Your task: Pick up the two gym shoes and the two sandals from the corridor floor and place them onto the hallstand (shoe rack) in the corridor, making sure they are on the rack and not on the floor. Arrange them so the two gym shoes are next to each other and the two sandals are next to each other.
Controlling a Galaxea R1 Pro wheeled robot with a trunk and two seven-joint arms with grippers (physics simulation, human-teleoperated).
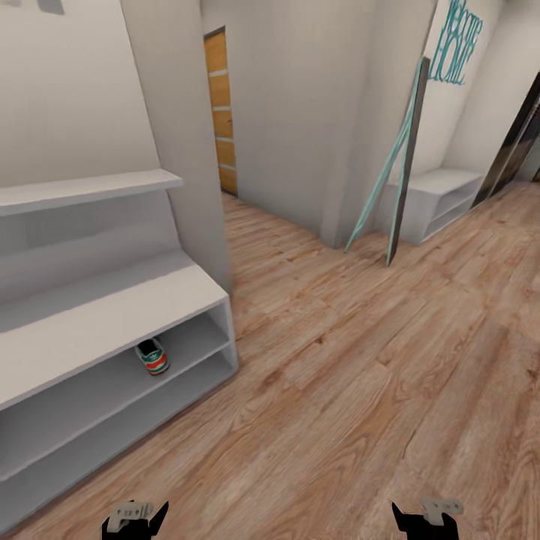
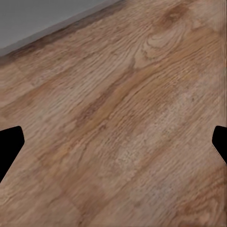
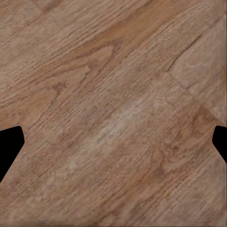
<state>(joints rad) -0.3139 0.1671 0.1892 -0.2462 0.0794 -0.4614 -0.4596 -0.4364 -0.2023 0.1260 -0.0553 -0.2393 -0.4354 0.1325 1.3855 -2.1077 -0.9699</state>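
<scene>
One gym shoe (image 1: 153, 356) with a red-orange heel and green stripes sits on the upper open shelf of the pale-grey hallstand (image 1: 97, 322), near its right end. The second gym shoe and the sandals are out of view. My left gripper (image 1: 135, 519) hangs at the bottom left of the head view, and my right gripper (image 1: 427, 517) at the bottom right. Both are open over bare corridor floor (image 1: 360, 375) with nothing between the fingers. In the left wrist view its black fingertips (image 2: 9, 146) stand far apart. The right wrist view shows its fingertips (image 3: 9, 146) the same way.
A wall corner (image 1: 187, 150) rises right behind the hallstand's right end. A dark, teal-edged panel (image 1: 405, 165) leans on the far wall next to a small white shelf unit (image 1: 442, 199). A wooden door (image 1: 219, 112) stands at the back.
</scene>
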